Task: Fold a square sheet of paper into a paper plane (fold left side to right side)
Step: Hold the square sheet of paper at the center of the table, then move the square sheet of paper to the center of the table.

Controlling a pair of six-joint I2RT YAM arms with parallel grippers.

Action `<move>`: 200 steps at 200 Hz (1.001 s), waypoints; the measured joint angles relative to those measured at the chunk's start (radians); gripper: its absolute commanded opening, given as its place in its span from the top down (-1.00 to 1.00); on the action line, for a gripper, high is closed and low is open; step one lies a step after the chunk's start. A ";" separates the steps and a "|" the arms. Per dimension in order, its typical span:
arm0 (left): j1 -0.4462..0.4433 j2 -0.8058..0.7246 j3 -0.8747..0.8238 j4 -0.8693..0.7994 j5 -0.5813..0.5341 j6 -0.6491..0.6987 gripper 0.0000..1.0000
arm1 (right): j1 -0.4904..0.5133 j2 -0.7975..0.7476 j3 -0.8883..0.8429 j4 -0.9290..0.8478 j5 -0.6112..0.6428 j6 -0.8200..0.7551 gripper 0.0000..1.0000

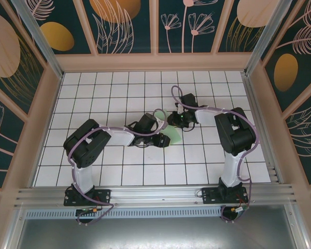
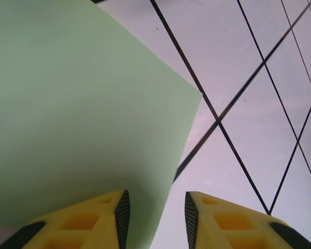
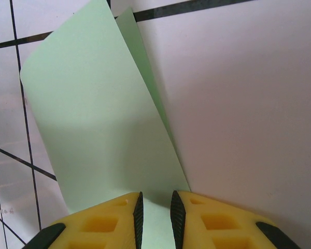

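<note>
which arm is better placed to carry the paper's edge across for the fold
Probably right. The right fingers stand close together over the square sheet of paper. The left fingers stand apart, gripping nothing.

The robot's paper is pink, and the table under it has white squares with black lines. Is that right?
No. The paper is pale green, not pink, as the right wrist view shows clearly. The table under it does have white squares with black lines.
</note>
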 measured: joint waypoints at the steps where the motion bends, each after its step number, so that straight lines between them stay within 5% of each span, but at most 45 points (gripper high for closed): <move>1: -0.001 -0.001 -0.002 0.000 0.000 0.000 0.26 | 0.000 0.000 0.000 0.000 0.000 0.000 0.46; 99: -0.034 -0.117 -0.110 -0.087 0.053 0.037 0.27 | -0.004 -0.023 -0.036 0.027 0.011 0.017 0.45; 151: 0.143 -0.252 -0.114 -0.123 0.055 -0.012 0.21 | -0.015 -0.130 -0.166 0.065 0.057 0.089 0.42; 200: 0.189 -0.149 0.031 -0.111 0.045 -0.077 0.21 | -0.015 -0.241 -0.229 0.084 0.089 0.123 0.18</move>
